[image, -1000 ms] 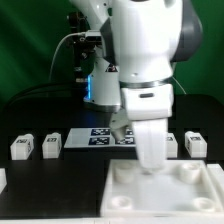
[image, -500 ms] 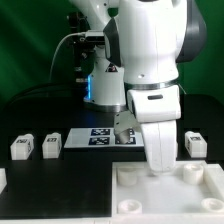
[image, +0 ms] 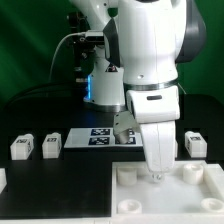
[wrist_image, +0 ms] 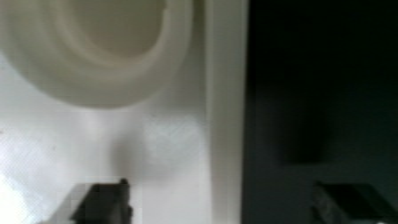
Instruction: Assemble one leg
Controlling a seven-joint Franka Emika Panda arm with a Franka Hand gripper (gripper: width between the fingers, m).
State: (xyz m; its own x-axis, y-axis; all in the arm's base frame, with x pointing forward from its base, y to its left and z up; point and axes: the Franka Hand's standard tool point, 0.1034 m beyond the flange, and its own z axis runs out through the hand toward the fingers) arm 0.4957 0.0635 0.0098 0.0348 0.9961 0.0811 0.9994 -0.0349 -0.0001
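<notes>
Two small white tagged legs (image: 21, 147) (image: 51, 146) stand at the exterior view's left, and a third leg (image: 195, 142) stands at its right. None is held. My gripper (image: 157, 178) hangs low over the back part of the large white tabletop (image: 130, 192). In the wrist view my gripper (wrist_image: 228, 205) is open and empty. One dark fingertip (wrist_image: 103, 203) is over the tabletop's white surface (wrist_image: 160, 150) and the other is over the dark table. The tabletop's edge runs between them, with a round corner socket (wrist_image: 98, 45) beyond.
The marker board (image: 98, 138) lies flat behind the tabletop, between the left legs and my arm. A white piece (image: 2, 180) shows at the exterior view's left edge. The robot base and cables stand at the back.
My arm moved toward the exterior view's right and a little lower over the tabletop's back edge, then held almost still. The legs have not moved.
</notes>
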